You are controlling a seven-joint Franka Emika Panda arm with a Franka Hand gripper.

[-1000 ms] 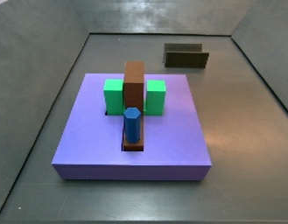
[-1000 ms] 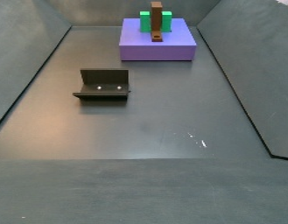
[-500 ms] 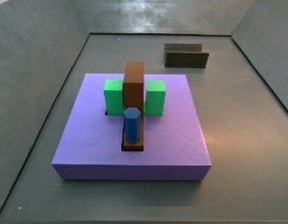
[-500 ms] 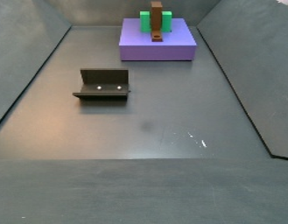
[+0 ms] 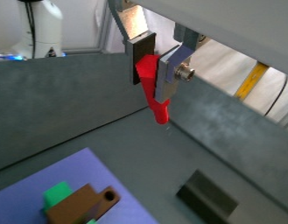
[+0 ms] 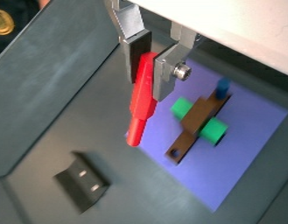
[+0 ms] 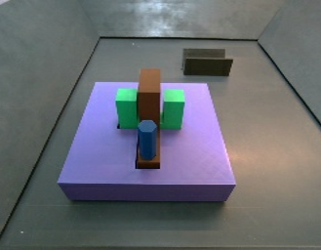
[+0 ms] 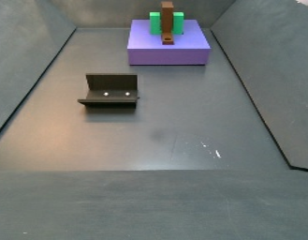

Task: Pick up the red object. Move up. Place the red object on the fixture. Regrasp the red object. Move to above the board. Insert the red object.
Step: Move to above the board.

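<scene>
My gripper (image 5: 154,80) shows only in the wrist views, high above the floor; it is out of sight in both side views. It is shut on the red object (image 5: 158,107), a thin bright-red peg that hangs down past the fingers (image 6: 136,114). The gripper (image 6: 154,74) hangs over the grey floor between the fixture (image 6: 84,179) and the board (image 6: 245,149). The dark fixture stands alone on the floor in both side views (image 7: 209,62) (image 8: 111,91). The lavender board (image 7: 189,156) bears green blocks (image 7: 126,107), a brown upright piece (image 7: 149,93) and a blue peg (image 7: 147,139).
Grey sloping walls (image 8: 31,84) ring the floor. The board (image 8: 150,52) sits at one end of the floor and the fixture nearer the other. In a wrist view the fixture (image 5: 210,194) and the board (image 5: 29,188) lie far below the peg.
</scene>
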